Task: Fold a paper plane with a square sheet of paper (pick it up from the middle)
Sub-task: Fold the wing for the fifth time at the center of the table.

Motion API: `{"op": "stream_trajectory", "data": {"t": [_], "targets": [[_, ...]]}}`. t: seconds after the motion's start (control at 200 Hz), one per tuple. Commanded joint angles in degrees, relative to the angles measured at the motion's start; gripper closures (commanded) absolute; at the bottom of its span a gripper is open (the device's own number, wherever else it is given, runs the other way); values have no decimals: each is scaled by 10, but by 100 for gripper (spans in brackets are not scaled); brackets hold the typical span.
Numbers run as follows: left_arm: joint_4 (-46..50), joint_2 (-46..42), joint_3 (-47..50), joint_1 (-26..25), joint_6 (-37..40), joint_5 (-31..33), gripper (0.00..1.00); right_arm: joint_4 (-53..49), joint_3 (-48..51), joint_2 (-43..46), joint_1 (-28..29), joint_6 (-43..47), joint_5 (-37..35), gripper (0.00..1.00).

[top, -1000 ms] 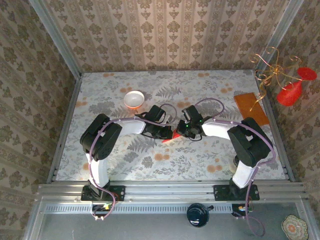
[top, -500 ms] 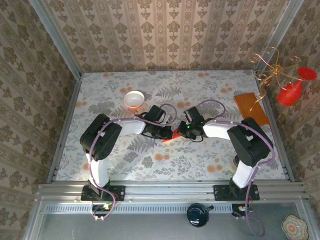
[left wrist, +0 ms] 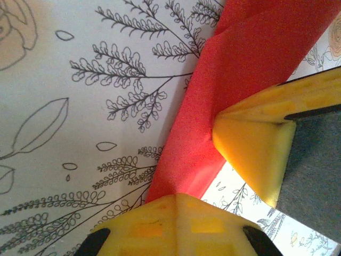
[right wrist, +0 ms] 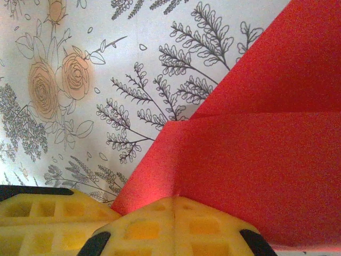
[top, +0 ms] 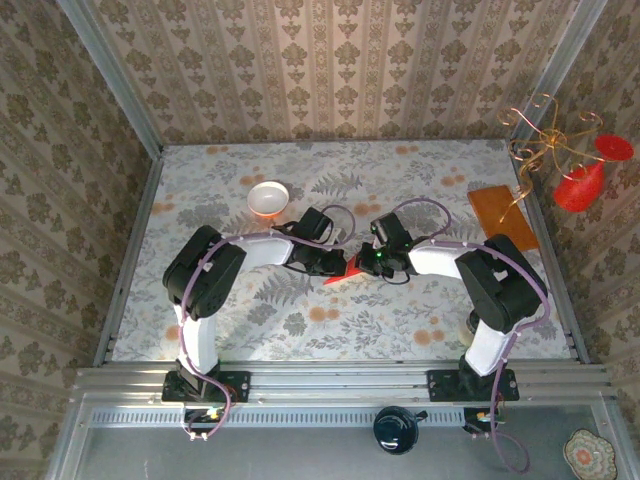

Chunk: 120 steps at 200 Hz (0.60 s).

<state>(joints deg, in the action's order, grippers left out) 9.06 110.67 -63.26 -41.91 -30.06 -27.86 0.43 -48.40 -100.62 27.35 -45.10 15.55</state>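
Observation:
The square sheet of paper (top: 343, 272) is bright red and folded into a narrow pointed shape, lying mid-table between both wrists. Its tip points toward the near left. My left gripper (top: 334, 263) is shut on the paper's left side. In the left wrist view the red fold (left wrist: 250, 58) runs out from between the closed yellow fingers (left wrist: 178, 200). My right gripper (top: 366, 262) is shut on the right side. The right wrist view has creased red layers (right wrist: 256, 160) coming out of its closed fingers (right wrist: 175, 201). The other gripper's yellow finger (left wrist: 256, 154) presses beside the paper.
A small white bowl (top: 267, 198) sits at the back left of the grippers. An orange-brown board (top: 500, 215) lies at the back right near the wall. A red ornament (top: 582, 180) hangs past the right wall. The floral tablecloth (top: 330, 330) spreads in front.
The right gripper has closed the last bit on the paper and its wrist has shifted slightly to the right. The left gripper and the paper have barely moved.

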Motion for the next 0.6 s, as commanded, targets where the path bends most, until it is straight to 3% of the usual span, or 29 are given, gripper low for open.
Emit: {"op": "stream_trajectory", "data": {"t": [0.0, 0.425, 0.595], "targets": [[49, 13, 0, -1, -8, 24, 92, -20, 17, 3, -10, 9, -26, 93], [54, 16, 12, -1, -11, 24, 92, -97, -40, 46, -15, -7, -146, 91], [53, 16, 14, -1, -13, 22, 92, -120, -46, 33, -21, -18, -158, 91]]}}
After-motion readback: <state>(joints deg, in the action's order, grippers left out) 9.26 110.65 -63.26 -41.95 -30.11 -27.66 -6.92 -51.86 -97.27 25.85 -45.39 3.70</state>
